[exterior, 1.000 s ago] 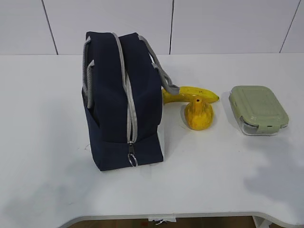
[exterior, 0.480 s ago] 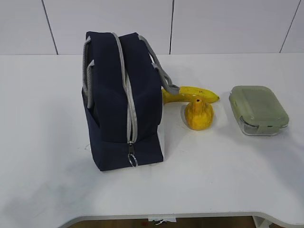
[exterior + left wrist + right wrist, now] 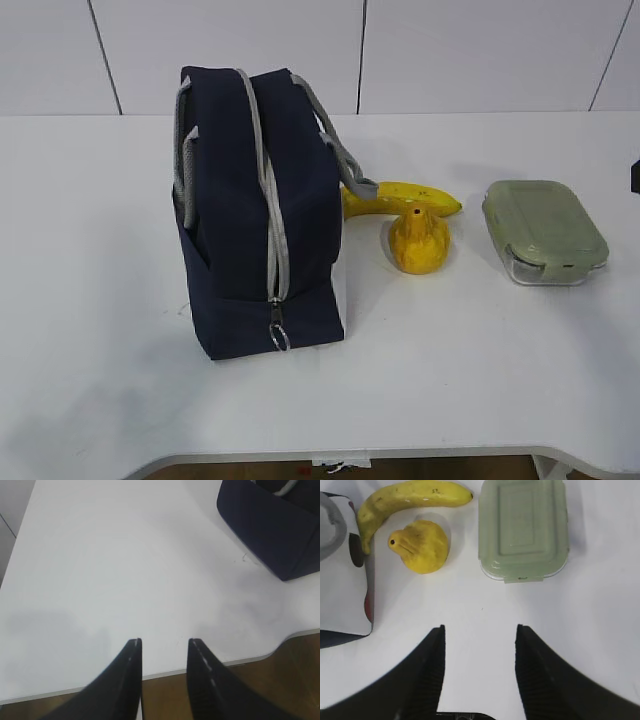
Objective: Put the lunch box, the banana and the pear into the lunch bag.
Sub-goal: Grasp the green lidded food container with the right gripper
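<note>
Lunch box (image 3: 522,529) lies on the table (image 3: 480,350) ahead and slightly right of the empty, parted right gripper (image 3: 479,652), long axis pointing away from it, right of the pear (image 3: 421,546), making it the nearer arm, while the left gripper (image 3: 162,652) hangs parted and empty.

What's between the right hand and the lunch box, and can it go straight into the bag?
Nothing visible lies between the right hand and the lunch box; only bare table separates them. The lunch bag is unzipped, but the pear and banana sit between box and bag.
</note>
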`<control>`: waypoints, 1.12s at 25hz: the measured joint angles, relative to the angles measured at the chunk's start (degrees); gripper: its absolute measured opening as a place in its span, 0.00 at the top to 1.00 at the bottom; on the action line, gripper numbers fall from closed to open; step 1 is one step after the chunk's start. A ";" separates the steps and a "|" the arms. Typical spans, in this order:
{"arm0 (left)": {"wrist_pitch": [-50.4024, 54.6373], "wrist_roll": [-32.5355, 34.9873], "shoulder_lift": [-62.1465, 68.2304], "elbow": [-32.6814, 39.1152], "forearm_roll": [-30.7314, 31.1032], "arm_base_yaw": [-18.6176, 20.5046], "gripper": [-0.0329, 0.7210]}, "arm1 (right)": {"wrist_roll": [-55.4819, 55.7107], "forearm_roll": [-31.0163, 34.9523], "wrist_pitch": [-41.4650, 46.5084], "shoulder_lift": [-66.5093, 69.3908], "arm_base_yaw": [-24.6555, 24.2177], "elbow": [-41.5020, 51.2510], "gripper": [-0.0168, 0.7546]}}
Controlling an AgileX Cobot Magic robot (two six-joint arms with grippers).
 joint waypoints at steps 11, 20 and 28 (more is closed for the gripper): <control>0.00 0.00 0.00 0.00 0.00 0.00 0.64 | -20.76 18.02 5.42 8.52 -18.67 -2.99 0.52; 0.00 0.00 0.00 0.00 0.00 0.00 0.64 | -40.40 36.03 12.89 20.62 -30.27 -3.60 0.52; 0.00 0.00 0.00 0.00 0.00 0.00 0.64 | -48.00 40.76 19.46 31.67 -34.23 -11.98 0.52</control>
